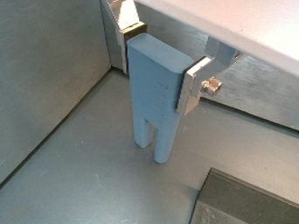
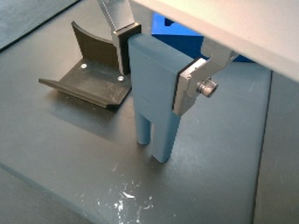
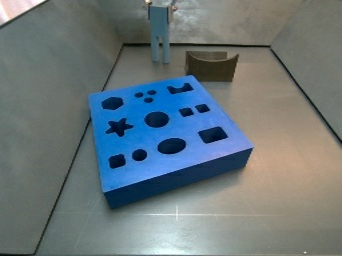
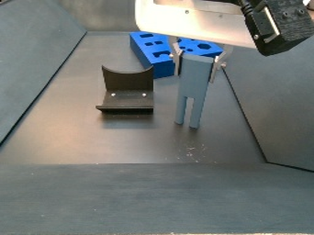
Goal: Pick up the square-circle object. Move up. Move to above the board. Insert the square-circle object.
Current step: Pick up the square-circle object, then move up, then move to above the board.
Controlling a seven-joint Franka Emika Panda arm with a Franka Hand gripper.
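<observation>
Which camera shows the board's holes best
A side view shows the board best: its whole top, every hole. In the other side view only part of it shows behind the claw holding the square-circle object. One wrist view catches a blue sliver.

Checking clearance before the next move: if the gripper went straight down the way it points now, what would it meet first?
The gripper is shut on the square-circle object, prongs down. Its prong tips would probably meet the bare grey floor first; the fixture and the board stand off to the sides.
</observation>
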